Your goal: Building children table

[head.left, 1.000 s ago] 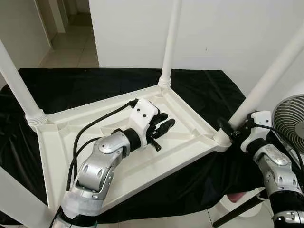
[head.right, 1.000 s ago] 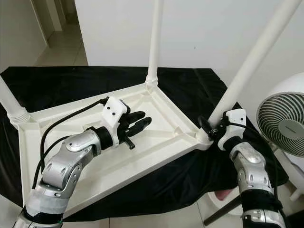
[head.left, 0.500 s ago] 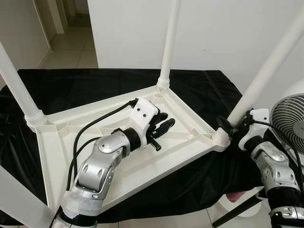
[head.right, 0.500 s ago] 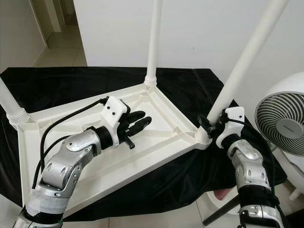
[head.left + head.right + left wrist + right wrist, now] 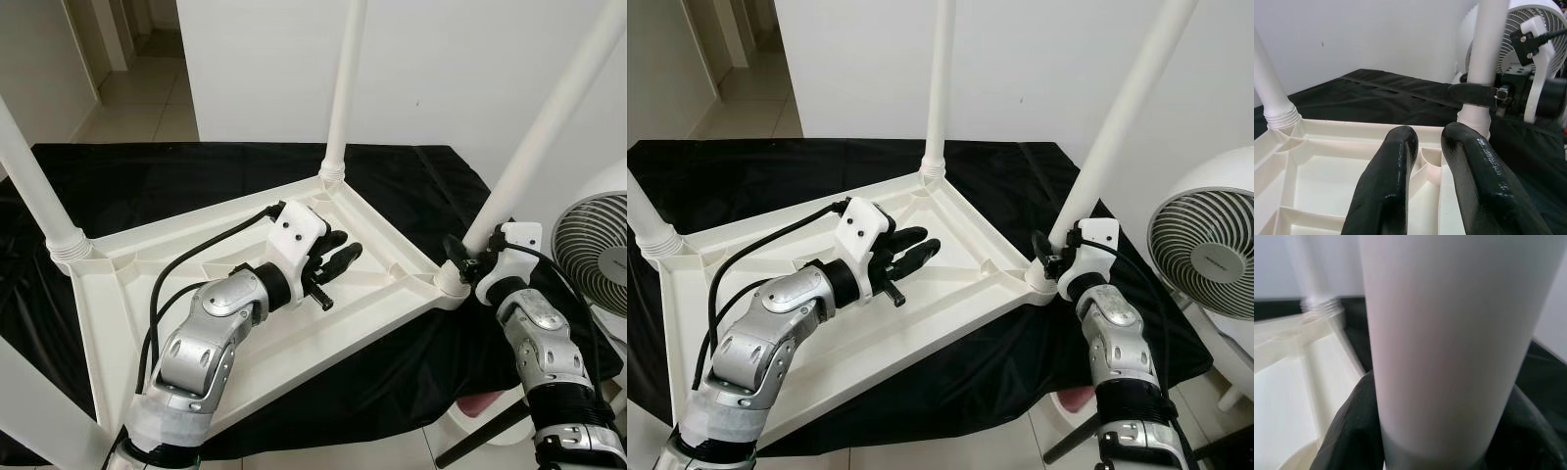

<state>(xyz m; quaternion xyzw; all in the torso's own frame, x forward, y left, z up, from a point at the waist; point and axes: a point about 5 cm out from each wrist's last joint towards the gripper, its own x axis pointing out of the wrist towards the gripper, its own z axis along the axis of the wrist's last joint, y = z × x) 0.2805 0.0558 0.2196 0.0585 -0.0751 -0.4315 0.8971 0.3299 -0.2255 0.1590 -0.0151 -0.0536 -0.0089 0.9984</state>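
A white children's table [image 5: 294, 364] lies upside down on a black cloth, its legs standing up from the corners. My left gripper [image 5: 343, 248] is held above the ribbed underside near the middle, with its fingers [image 5: 1396, 166] close together and nothing between them. At the right corner, my right gripper [image 5: 468, 264] is shut on the right leg [image 5: 534, 137], just above the leg's socket. The right wrist view has that leg [image 5: 1449, 333] up close, with a black finger on either side of it. The far leg [image 5: 343, 88] and the left leg [image 5: 34, 186] stand in their sockets.
The black cloth [image 5: 147, 176] covers the surface under the table. A white fan [image 5: 1205, 255] stands close to my right arm. A white wall is behind, and a tiled hallway opens at the far left. Another leg [image 5: 29, 411] rises at the near left corner.
My right gripper has shifted a little to the left at the base of the right leg, and that leg now stands more upright. The left arm has stayed put.
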